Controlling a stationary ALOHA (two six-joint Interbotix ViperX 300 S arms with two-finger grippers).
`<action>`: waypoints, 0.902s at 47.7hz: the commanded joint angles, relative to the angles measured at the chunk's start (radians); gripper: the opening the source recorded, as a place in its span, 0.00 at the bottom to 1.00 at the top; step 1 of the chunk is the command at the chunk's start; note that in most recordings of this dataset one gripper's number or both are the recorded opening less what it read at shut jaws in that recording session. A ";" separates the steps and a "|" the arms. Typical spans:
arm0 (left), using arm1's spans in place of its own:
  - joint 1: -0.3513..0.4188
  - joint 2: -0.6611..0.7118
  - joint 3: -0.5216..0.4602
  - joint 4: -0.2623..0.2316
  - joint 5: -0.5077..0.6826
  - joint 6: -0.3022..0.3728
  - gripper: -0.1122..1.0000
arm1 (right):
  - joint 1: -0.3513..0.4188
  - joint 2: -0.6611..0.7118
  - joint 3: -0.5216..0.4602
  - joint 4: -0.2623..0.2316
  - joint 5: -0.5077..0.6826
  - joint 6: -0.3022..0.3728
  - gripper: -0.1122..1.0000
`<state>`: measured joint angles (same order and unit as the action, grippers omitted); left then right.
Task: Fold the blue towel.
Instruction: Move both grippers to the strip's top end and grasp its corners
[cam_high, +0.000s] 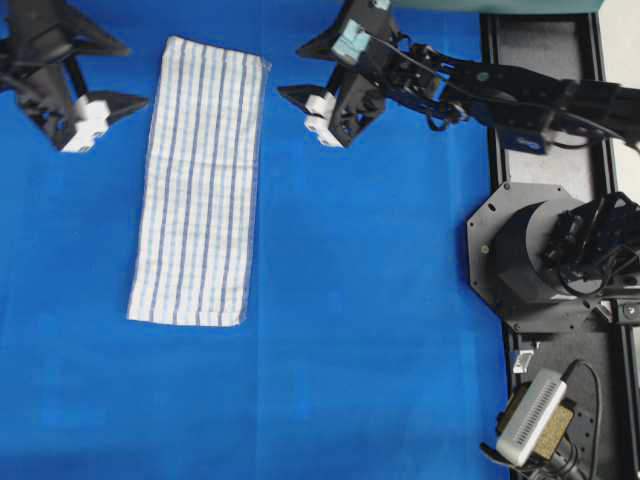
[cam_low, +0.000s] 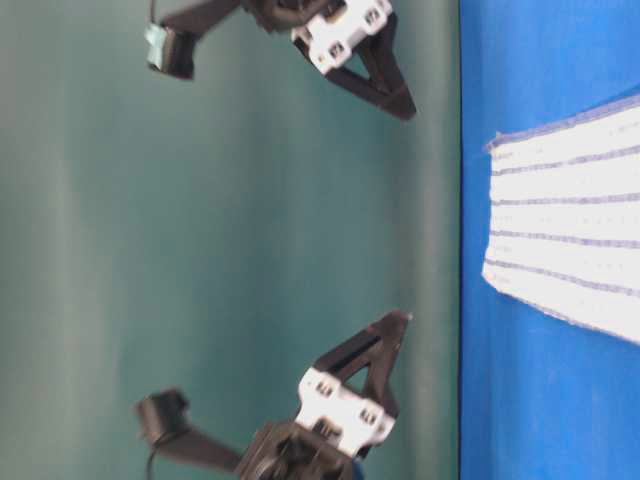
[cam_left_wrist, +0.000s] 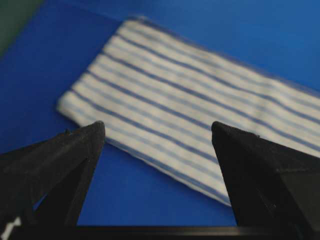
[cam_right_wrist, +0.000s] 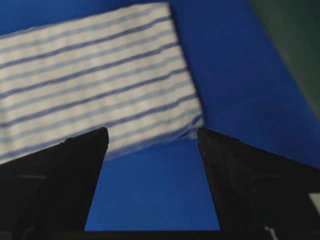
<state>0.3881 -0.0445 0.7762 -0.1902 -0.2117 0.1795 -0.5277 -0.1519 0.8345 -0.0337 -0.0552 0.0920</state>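
From overhead, the blue towel (cam_high: 199, 182) lies flat and lengthwise on the blue-covered bench (cam_high: 380, 300), already a long narrow strip. The left gripper (cam_high: 100, 112) hangs off the towel's upper left corner, apart from it, and the right gripper (cam_high: 318, 112) hangs off its upper right corner, also apart. Both have their fingers spread and hold nothing. I judge this as the approach step: each arm is lining up on one top corner before any grasp.

At table level, the towel's short end (cam_low: 565, 230) shows on the bench, and both pairs of fingers are clearly above the surface, pointing toward it, with a gap to the cloth.

In the left wrist view, the spread fingers (cam_left_wrist: 60, 165) frame the towel's long edge near one corner (cam_left_wrist: 150, 105); the cloth sits beyond the tips, untouched.

In the right wrist view, the spread fingers (cam_right_wrist: 240, 180) frame the towel's other corner (cam_right_wrist: 125, 75), again just beyond the tips.

The next move likely calls for both grippers to descend on those two corners, pinch the hem together, then lift and carry that end toward the far short edge.
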 joint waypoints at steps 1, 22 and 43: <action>0.035 0.043 -0.058 0.003 -0.026 0.018 0.85 | -0.025 0.041 -0.041 -0.011 -0.048 -0.002 0.87; 0.120 0.270 -0.172 0.005 -0.115 0.043 0.85 | -0.089 0.262 -0.109 -0.025 -0.181 -0.009 0.87; 0.144 0.390 -0.213 0.005 -0.149 0.043 0.82 | -0.098 0.387 -0.147 -0.025 -0.199 -0.011 0.87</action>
<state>0.5308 0.3467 0.5875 -0.1887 -0.3513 0.2209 -0.6228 0.2424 0.7056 -0.0552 -0.2424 0.0828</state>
